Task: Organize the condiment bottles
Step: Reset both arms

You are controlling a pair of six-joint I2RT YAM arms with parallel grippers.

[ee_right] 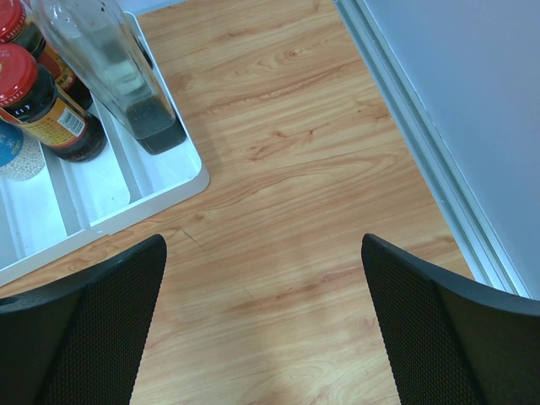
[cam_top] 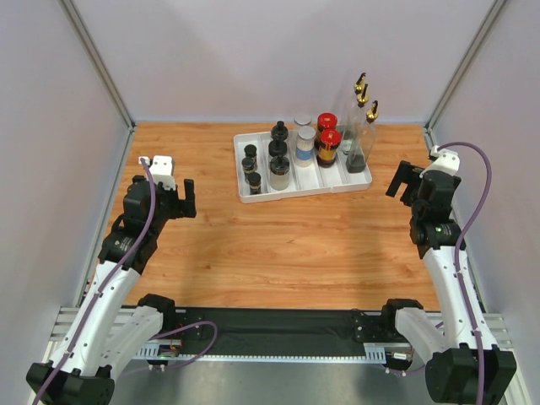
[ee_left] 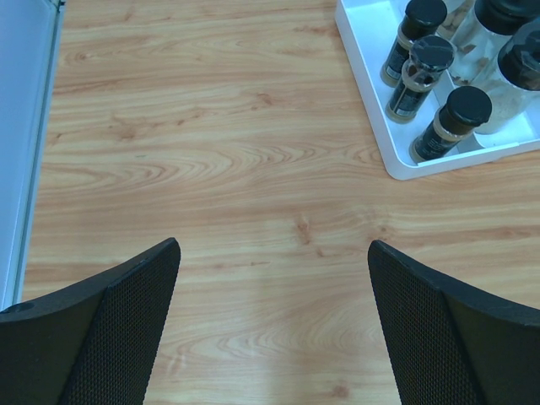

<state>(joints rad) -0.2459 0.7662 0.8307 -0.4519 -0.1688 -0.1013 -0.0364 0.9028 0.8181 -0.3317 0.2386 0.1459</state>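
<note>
Wood-grain table (cam_top: 278,245) fills the middle of the top view. A white tray (cam_top: 333,179) sits at upper centre, a little skewed. Upright in it, one kind to a slot, stand three small jars (cam_top: 251,164) in the leftmost slot, then three medium black-lidded jars (cam_top: 278,150), two grey-lidded jars (cam_top: 305,143) and two red-capped jars (cam_top: 328,139). The tall bottles (cam_top: 359,143) fill the rightmost slot, their gold spouts rising past the tray's upper edge.

At the left of that view the left gripper (ee_left: 274,245) hangs over bare wood, well apart from the tray. Its jaws are spread wide with nothing between them. In its wrist view the tray's corner and the small jars sit in the upper right.

At the right edge of the top view the right gripper (ee_right: 263,238) is likewise spread wide and holds nothing. It is near the tray's right end but not touching it. Its wrist view shows the tray's corner at upper left, with a tall bottle holding dark liquid and the red-capped jars beside it.
</note>
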